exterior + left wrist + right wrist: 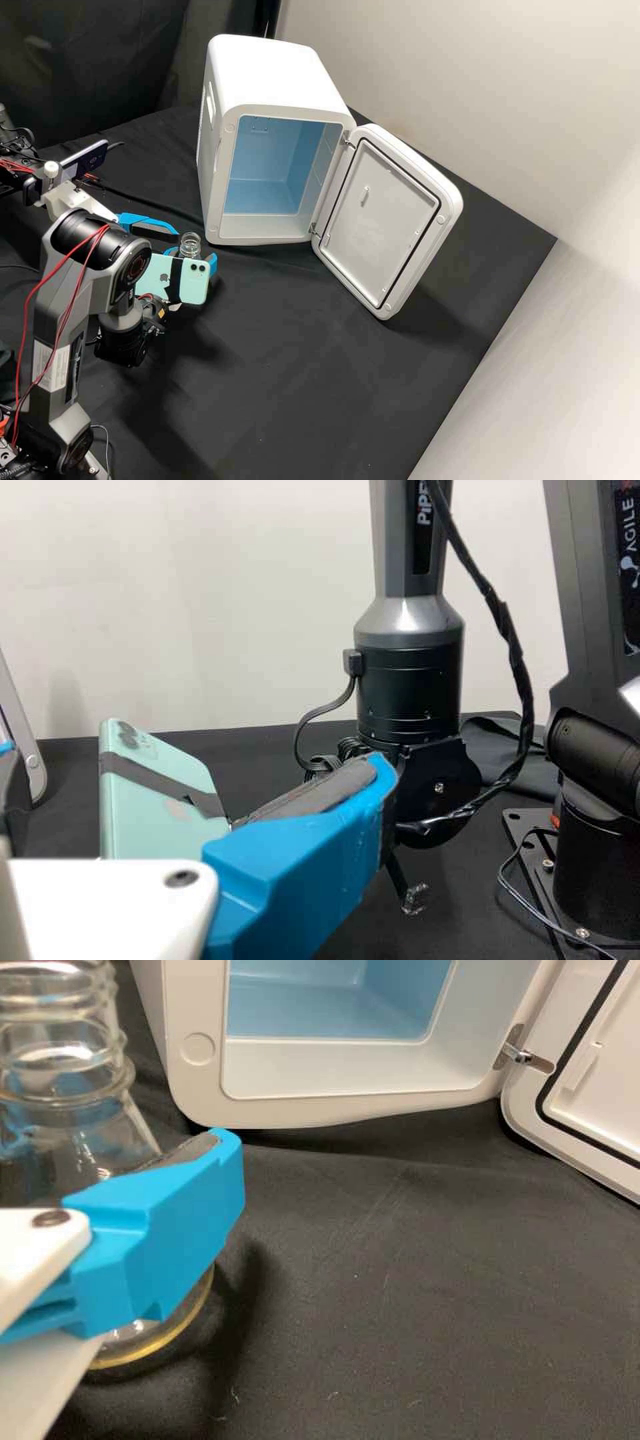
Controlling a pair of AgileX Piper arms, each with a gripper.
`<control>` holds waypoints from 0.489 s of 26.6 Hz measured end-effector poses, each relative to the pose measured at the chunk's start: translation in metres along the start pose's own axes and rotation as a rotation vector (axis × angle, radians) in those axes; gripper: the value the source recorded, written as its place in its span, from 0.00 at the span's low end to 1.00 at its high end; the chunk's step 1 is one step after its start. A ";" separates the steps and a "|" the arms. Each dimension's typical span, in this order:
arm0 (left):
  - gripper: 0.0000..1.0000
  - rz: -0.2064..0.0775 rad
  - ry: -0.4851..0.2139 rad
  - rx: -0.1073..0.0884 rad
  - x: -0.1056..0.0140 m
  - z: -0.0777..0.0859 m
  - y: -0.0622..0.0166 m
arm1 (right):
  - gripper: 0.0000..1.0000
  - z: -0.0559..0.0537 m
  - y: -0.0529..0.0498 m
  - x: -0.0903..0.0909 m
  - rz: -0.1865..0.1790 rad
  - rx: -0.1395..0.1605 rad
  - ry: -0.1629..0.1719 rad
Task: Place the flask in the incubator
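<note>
Clear glass conical flask [191, 243] gripped upright on the black bench [300, 373], just in front of the open incubator.
The right gripper [191, 257] clasps the flask's body between its blue fingers, with the base on the bench. Just beyond it the left gripper [195, 760] hangs with fingers spread, grasping nothing. Farther back stands the white box-shaped incubator [267, 73] with a pale blue interior, its door [383, 220] swung wide.

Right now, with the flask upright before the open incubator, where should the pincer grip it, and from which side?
Take the flask by its sloping body, below the neck, coming in level from the side facing away from the incubator. It stands upright, and its cone walls slope; the open chamber is then straight ahead.
</note>
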 end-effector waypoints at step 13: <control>1.00 0.000 0.000 0.000 0.000 0.000 0.0000 | 0.00 0.003 0.002 -0.001 -0.001 -0.003 0.005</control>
